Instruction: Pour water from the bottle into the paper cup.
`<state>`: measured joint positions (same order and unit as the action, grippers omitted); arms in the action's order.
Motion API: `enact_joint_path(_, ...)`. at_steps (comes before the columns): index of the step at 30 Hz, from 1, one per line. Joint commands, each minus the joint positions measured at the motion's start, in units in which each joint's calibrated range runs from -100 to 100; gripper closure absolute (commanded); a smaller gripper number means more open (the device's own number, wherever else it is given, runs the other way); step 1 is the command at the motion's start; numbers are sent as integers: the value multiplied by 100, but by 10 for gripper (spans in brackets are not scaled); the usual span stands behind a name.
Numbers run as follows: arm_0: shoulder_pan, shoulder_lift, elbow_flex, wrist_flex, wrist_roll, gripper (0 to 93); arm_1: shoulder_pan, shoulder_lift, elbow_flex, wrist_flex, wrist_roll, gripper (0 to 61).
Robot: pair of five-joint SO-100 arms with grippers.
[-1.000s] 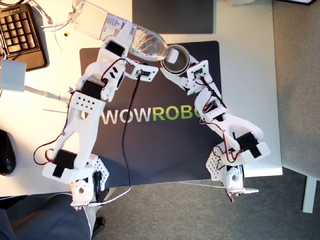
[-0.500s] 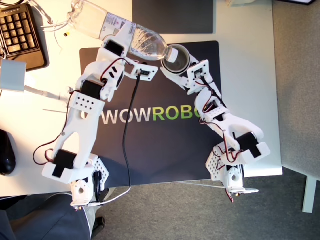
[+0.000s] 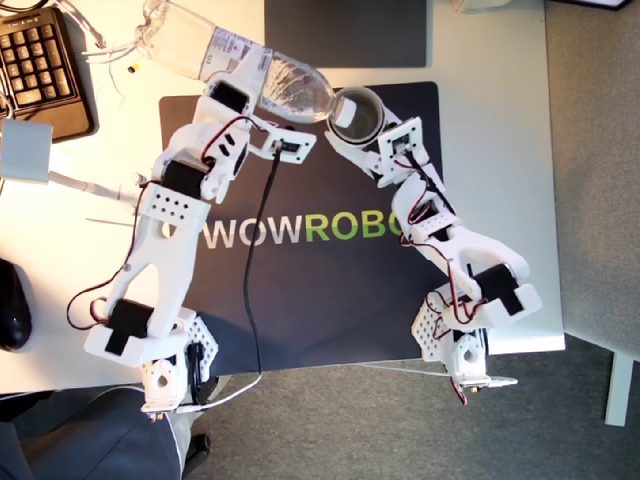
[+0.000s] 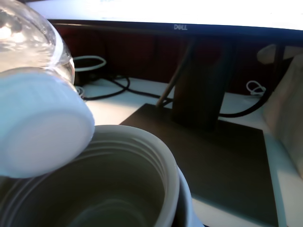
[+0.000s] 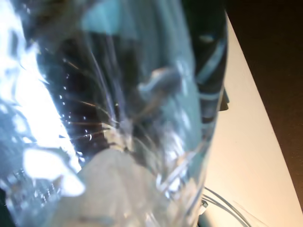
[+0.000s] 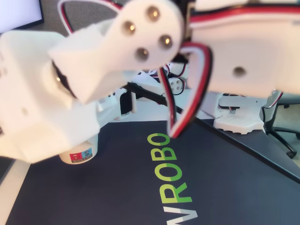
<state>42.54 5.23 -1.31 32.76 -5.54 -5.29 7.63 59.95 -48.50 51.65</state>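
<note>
The clear ribbed bottle lies tilted above the table, its white cap on and resting over the rim of the paper cup. My first gripper, on the arm at the exterior view's left, is shut on the bottle's middle; the bottle fills the first wrist view. My second gripper is shut on the paper cup. The second wrist view shows the cap just above the cup's empty grey-brown inside. The water is not distinguishable. The other view shows the cup's base behind blurred arm parts.
A black mat with lettering lies under both arms. A keyboard, a white box and a mouse are at the exterior view's left. A monitor stand on its dark base stands behind. A person's leg shows at the bottom left.
My second gripper has shifted the paper cup slightly up and right in the exterior view. The bottle and the first arm have hardly moved.
</note>
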Motion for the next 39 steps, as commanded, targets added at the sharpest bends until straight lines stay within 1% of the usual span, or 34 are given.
enact_joint_path(1,-52,-679,-954,-5,10,927,9,-535,-438,-175,-44,610)
enact_joint_path(6,-26,-662,-954,3,15,927,-98,-526,-56,-583,-39,610)
enact_joint_path(15,-79,-696,-1027,3,88,927,-182,-363,125,-755,-20,610)
enact_joint_path(19,-131,-766,-1091,19,122,927,-409,-209,534,-1065,-15,611)
enact_joint_path(22,-79,-809,-1009,27,127,927,-540,-200,634,-1188,0,611)
enact_joint_path(28,-52,-896,-982,109,127,927,-540,-217,616,-1147,-5,611)
enact_joint_path(39,-26,-1009,-1227,345,103,927,-385,-243,-38,-322,-59,611)
